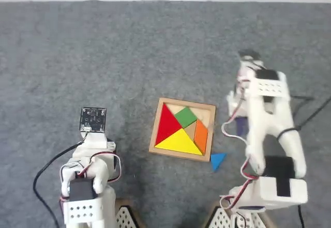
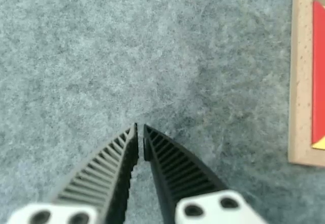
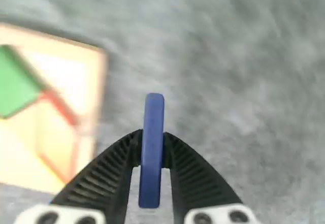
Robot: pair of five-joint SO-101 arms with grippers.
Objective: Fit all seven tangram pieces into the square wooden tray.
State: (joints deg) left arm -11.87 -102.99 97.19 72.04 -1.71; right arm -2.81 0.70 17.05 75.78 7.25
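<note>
bench (image 1: 103,57): grey, felt-like cover, carries all items.

square wooden tray (image 1: 187,103): lies flat mid-bench between the two arms, turned slightly askew. the high view gives its full contents: red triangle (image 1: 168,123) on the side toward the left arm, yellow triangle (image 1: 180,141) along the near edge, green square (image 1: 185,117) toward the far edge, orange piece (image 1: 201,135) on the side toward the right arm. the far corner beside the green square is pale bare floor.

light blue triangle (image 1: 217,160): flat on the bench outside the tray, just beside its near corner on the right arm's side.

left end effector (image 2: 140,130): narrow, tips almost meeting, nothing between them, above bare bench. its wrist view catches one tray rim (image 2: 299,82) with a strip of red inside; from above, the left arm (image 1: 88,186) stands well apart from the tray.

right end effector (image 3: 152,137): clamped on a dark blue piece (image 3: 153,148), held on edge between the fingers and above the bench beside the tray rim (image 3: 99,97). the high view shows that piece as a dark patch (image 1: 241,126) under the arm, beside the tray, its outline mostly hidden.
</note>
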